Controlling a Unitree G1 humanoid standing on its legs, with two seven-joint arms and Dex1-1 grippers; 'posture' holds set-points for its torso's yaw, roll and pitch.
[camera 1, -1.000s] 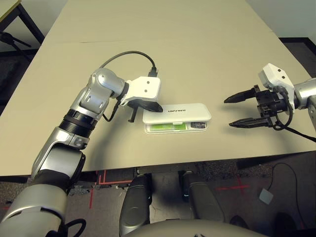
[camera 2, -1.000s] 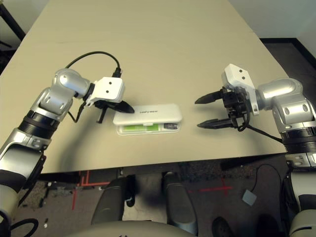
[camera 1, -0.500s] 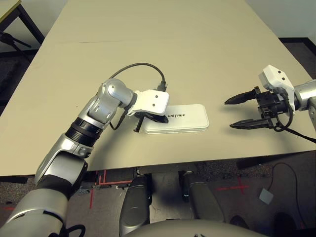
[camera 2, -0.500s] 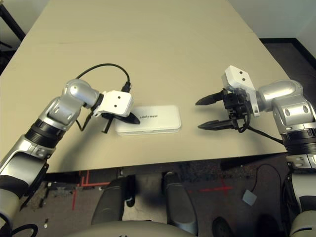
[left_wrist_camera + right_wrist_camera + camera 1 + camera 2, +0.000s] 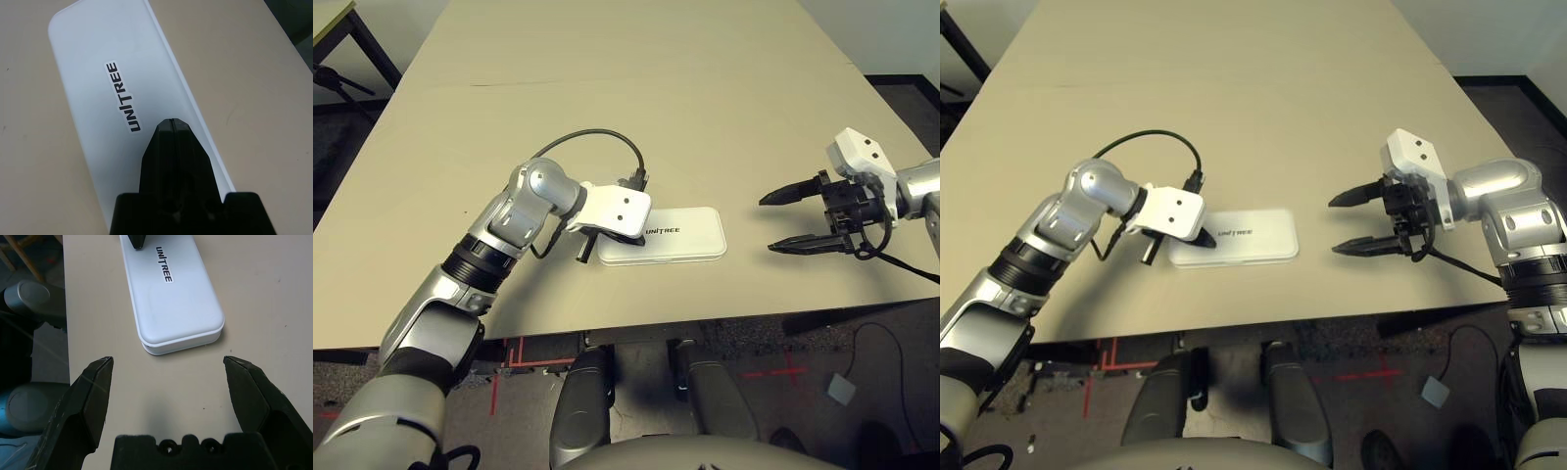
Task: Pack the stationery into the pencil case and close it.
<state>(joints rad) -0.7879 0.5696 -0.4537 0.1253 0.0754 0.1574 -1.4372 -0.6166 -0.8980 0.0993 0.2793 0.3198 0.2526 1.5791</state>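
Observation:
The white pencil case (image 5: 671, 234) lies flat near the table's front edge, its lid down and its "UNITREE" lettering (image 5: 123, 96) facing up. The stationery is hidden from view. My left gripper (image 5: 628, 235) is shut, and its fingertips (image 5: 172, 128) rest on the left end of the lid. My right gripper (image 5: 767, 225) hangs open a short way to the right of the case, with nothing between its fingers (image 5: 95, 382), pointing at the case's right end (image 5: 183, 340).
The beige table (image 5: 636, 88) stretches far behind the case. Its front edge (image 5: 705, 318) runs just in front of the case. A black cable (image 5: 578, 142) loops above my left wrist. A dark stand (image 5: 337, 73) is off the far left corner.
The case's lid stood ajar, showing green inside, and now it is down. My left gripper moved right onto the lid's left end. The right arm stayed still.

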